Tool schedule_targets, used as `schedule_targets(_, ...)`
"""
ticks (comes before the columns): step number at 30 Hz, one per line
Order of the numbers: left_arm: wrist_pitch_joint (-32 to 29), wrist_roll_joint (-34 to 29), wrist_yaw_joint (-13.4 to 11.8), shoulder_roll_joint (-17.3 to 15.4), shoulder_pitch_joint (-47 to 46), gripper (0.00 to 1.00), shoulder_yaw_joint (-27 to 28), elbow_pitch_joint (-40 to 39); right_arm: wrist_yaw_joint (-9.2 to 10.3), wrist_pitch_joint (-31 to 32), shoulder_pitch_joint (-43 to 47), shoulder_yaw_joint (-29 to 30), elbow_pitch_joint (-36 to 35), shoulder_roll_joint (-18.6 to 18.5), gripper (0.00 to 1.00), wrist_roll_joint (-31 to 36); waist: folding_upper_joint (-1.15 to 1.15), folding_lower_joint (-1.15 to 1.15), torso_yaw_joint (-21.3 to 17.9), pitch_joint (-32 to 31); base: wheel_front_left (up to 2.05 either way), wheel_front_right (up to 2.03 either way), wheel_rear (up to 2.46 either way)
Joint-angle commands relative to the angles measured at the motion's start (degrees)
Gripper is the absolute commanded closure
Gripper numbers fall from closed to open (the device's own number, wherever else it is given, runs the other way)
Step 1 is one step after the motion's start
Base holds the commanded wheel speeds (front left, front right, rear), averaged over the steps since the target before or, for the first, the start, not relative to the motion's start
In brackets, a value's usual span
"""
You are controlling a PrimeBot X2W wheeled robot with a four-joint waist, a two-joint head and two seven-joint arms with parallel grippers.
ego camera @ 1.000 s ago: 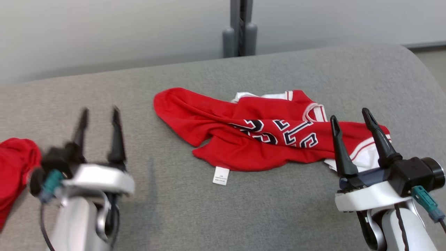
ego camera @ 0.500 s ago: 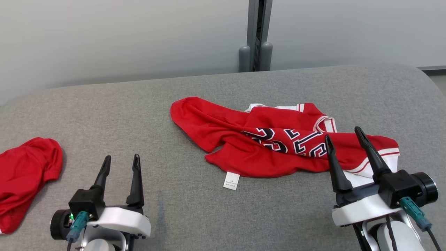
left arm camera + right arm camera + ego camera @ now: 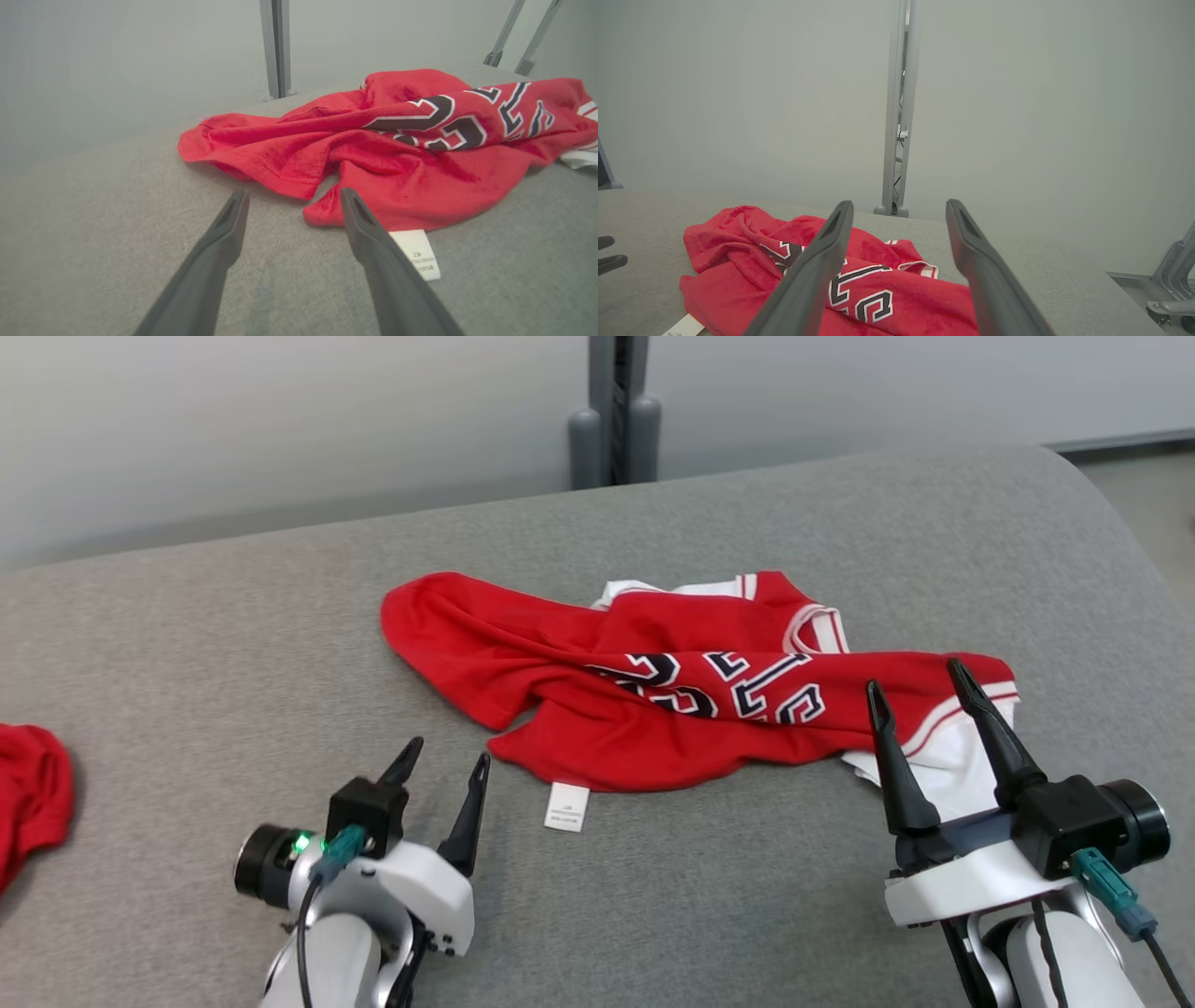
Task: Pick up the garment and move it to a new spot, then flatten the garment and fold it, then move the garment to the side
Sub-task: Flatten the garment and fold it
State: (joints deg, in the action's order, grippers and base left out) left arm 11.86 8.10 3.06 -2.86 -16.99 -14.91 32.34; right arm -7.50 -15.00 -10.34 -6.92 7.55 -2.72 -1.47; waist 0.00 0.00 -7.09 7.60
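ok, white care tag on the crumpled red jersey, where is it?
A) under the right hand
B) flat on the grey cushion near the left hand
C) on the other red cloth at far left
B: the white care tag lies on the grey cushion at the near hem of the red jersey, beside the left hand.

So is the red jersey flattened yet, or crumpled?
Crumpled. The red jersey lies bunched on the grey fabric surface, lettering twisted across overlapping folds, white care tag poking out at its near edge.
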Motion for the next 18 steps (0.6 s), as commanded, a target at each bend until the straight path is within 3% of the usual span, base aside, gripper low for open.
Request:
schedule_targets(1, -0.56, -0.86, -0.35, -0.33, -2.55, 0.00, -0.44, 2.10, 0.02, -0.30, -0.99, 0.01, -0.43, -0.33, 0.00, -0.35, 0.00, 0.00, -2.03, 1.83, 0.00, 0.00, 0.00)
schedule_targets(17, -1.46, 0.18, 0.18, -0.49, -12.96, 0.00, -1.76, 19.65, 0.02, -0.30, -2.13, 0.83, -1.30, -0.33, 0.00, -1.48, 0.00, 0.00, -7.32, 6.38, 0.00, 0.00, 0.00)
schedule_targets(18, -1.19, 0.42, 0.42, -0.48, -13.21, 0.11, -1.91, 20.28, 0.02, -0.30, -2.08, 0.90, -1.32, -0.33, 0.00, -1.55, 0.00, 0.00, -7.32, 6.40, 0.00, 0.00, 0.00)
